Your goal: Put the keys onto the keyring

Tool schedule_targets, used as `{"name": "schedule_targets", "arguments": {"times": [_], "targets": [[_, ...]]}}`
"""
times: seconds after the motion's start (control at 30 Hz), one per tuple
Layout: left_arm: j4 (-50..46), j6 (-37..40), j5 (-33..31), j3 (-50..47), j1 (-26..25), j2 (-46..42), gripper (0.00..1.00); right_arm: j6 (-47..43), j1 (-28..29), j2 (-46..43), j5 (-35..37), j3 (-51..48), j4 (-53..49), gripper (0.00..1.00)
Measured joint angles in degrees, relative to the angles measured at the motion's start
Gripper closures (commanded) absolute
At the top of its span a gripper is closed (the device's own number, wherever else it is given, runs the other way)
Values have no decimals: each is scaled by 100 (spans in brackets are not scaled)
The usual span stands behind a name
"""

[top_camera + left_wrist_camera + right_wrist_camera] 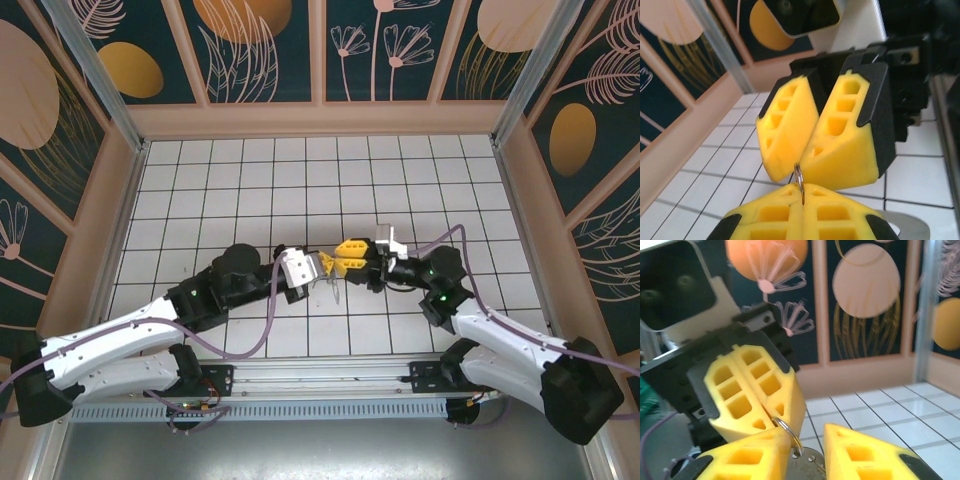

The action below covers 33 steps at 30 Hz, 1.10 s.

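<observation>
Keyring gripped mid-air between the arms

We see the left gripper [802,196] pressed together on the thin silvery keyring [798,176], above the tiled table [200,200]. The right gripper [807,440] stands slightly parted, its fingertips either side of the ring. A flat grey piece [807,466] below is perhaps a key.

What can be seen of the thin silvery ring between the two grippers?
The silvery ring is a small thin loop of bright wire, looking like metal. It stands on edge, pinched between the shut yellow fingers of the left gripper. Its free arc reaches into the gap between the parted fingers of the right gripper, close against one. A flat grey piece sits beside it; whether threaded on is unclear.
</observation>
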Motion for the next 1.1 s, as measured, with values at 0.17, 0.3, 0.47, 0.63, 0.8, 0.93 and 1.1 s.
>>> {"name": "schedule_targets", "arguments": {"times": [0.17, 0.3, 0.47, 0.63, 0.8, 0.93, 1.1], "targets": [[-662, 245, -476, 236, 66, 295, 100, -885, 299, -85, 870, 492, -1930, 78], [-1139, 308, -549, 236, 72, 452, 100, -1419, 660, 0, 1414, 643, -2885, 83], [-1499, 326, -452, 234, 70, 555, 100, -1834, 905, 44, 1674, 669, -3375, 89], [-1513, 323, -313, 234, 68, 476, 100, -2100, 984, -181, 1753, 647, -3576, 100], [-1449, 321, -111, 221, 57, 293, 100, -2247, 1062, -424, 1729, 605, -3565, 100], [-1246, 293, -20, 103, 42, 129, 100, -2264, 1102, -570, 1692, 599, -3556, 100], [-868, 166, 133, -175, 35, -92, 99, -2253, 1121, -719, 1565, 470, -3383, 100]]}}
